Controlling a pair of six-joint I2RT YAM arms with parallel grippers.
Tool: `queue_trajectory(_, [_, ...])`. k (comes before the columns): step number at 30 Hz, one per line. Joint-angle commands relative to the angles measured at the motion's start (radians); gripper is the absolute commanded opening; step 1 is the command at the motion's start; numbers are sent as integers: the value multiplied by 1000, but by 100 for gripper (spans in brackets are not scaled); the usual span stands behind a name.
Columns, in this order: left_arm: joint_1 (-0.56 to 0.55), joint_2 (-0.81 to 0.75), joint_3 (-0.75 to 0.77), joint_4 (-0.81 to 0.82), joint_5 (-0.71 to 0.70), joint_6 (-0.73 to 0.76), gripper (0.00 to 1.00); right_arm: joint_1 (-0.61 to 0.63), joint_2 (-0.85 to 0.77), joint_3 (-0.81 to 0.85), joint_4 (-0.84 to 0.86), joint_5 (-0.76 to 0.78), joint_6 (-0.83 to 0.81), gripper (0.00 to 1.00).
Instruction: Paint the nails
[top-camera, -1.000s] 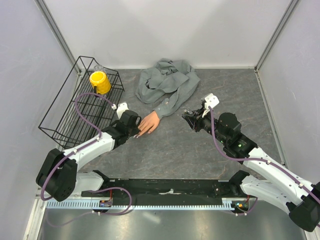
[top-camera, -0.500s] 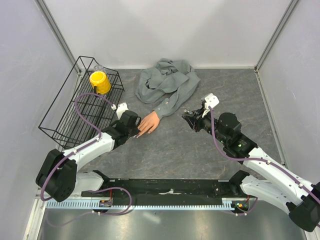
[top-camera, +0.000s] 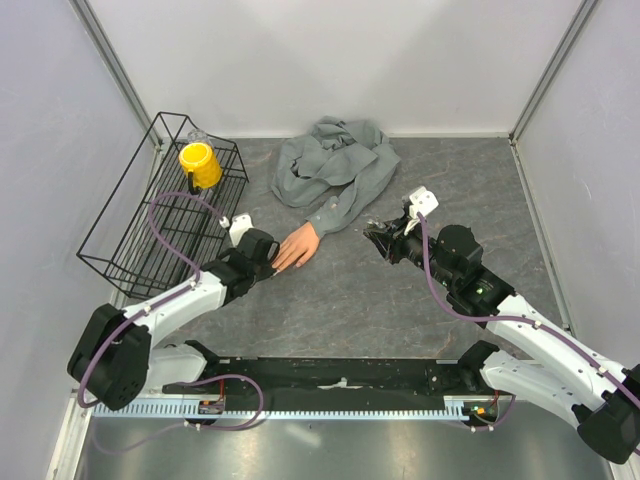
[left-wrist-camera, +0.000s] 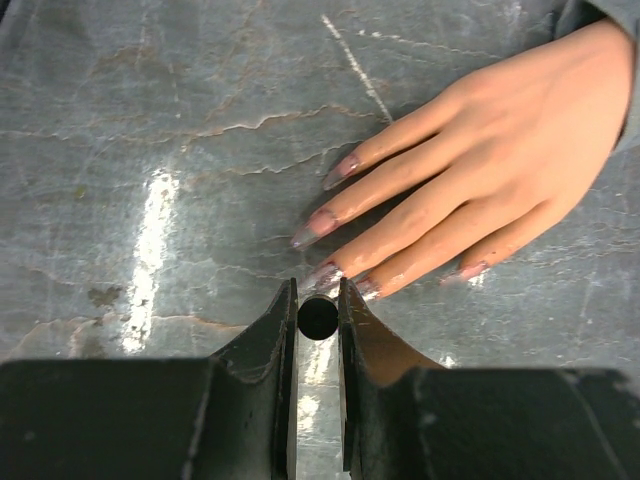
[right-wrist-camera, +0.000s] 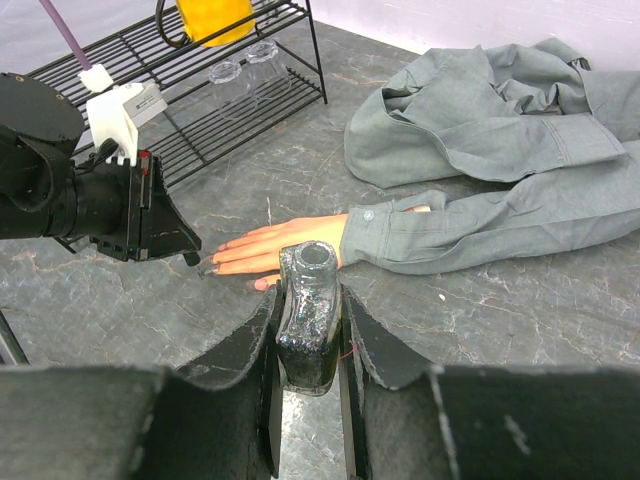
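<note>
While the left gripper (left-wrist-camera: 318, 292) pinches what looks like the brush's dark cap (left-wrist-camera: 318, 318), just beside the nails (left-wrist-camera: 327, 273) of the mannequin hand (left-wrist-camera: 500, 150) lying flat ahead, ease forward, light strokes base-to-tip; right gripper (right-wrist-camera: 310, 296) clamps the open polish bottle (right-wrist-camera: 310, 262), hold it upright.

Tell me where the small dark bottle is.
In the right wrist view the bottle is clamped in the right gripper, in front of the mannequin hand and apart from it.

White-shelled arms (top-camera: 185, 295) with black joints, looping purple cables (top-camera: 428, 262), and matte black pincer fingers (left-wrist-camera: 260, 370)
</note>
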Motion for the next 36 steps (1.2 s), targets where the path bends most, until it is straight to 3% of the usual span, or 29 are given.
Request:
queue_trajectory(1, [8,-51,-11,-18,-33,1,2,-2,-12,-4,53,-11,11,0])
queue_trajectory(8, [8,-139,33,-41,2,18,2,-3,-6,-5,56,-11,11,0])
queue_trajectory(23, [8,27,90,62,8,27,2,-5,-7,-5,53,-11,11,0])
queue_trajectory(36, [8,44,89,74,25,24,2,-6,-6,-7,55,-11,11,0])
